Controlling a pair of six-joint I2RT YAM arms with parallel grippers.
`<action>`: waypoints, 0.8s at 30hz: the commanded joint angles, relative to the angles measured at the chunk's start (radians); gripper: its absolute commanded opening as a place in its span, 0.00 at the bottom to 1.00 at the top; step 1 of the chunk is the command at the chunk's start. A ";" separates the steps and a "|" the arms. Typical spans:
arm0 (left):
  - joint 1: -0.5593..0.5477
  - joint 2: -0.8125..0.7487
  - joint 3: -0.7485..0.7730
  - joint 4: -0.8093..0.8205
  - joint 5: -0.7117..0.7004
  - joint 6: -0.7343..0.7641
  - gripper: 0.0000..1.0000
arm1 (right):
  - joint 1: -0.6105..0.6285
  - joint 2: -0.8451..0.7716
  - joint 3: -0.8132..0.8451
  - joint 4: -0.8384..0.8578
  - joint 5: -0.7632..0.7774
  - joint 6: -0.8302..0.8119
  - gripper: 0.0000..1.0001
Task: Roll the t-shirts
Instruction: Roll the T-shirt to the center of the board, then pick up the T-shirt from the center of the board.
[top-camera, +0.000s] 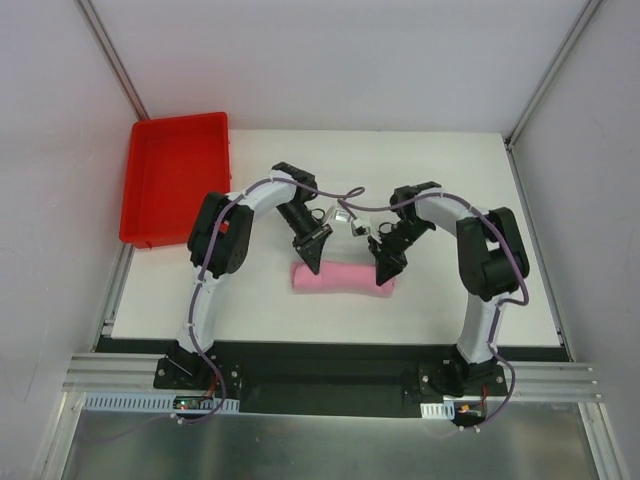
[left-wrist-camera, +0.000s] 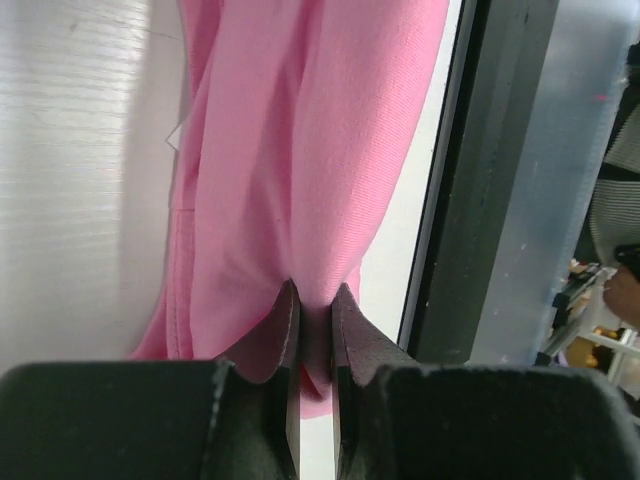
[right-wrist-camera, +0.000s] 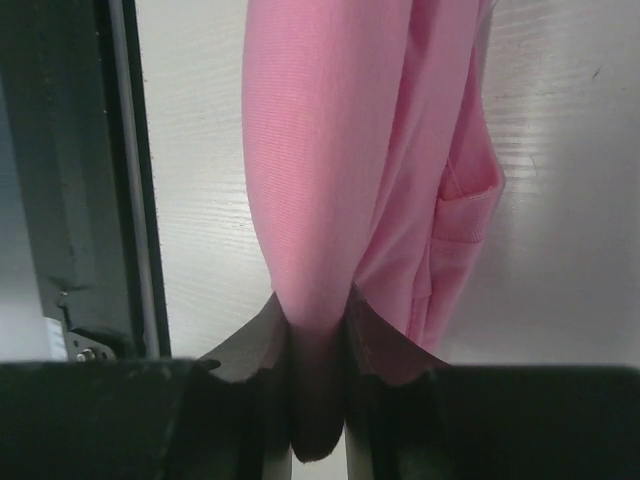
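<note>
1 light-pink t-shirt (top-camera: 343, 277), bundled into a short roll, just nearward of the desk (top-camera: 450, 170) centre. Pinched at its left end by the left gripper (top-camera: 314, 262), at its right end by the right gripper (top-camera: 384, 270). Likely light, soft, floppy, prone to unrolling; best held at both ends.

The top external view looks steeply down from high behind the near edge of the white table (top-camera: 450, 170), far enough to show all of it. Each wrist view looks out along its own jaws, very close, at one end of the pink rolled t-shirt (top-camera: 343, 277), shared by all three views.
</note>
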 joint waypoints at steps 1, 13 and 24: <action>0.068 0.076 0.085 -0.185 0.031 0.005 0.00 | -0.052 0.136 0.118 -0.352 -0.005 -0.077 0.06; 0.184 0.269 0.276 -0.227 0.116 -0.048 0.06 | -0.100 0.407 0.350 -0.574 -0.060 -0.068 0.07; 0.203 0.082 0.267 -0.163 -0.105 0.045 0.24 | -0.121 0.522 0.538 -0.630 -0.065 0.030 0.06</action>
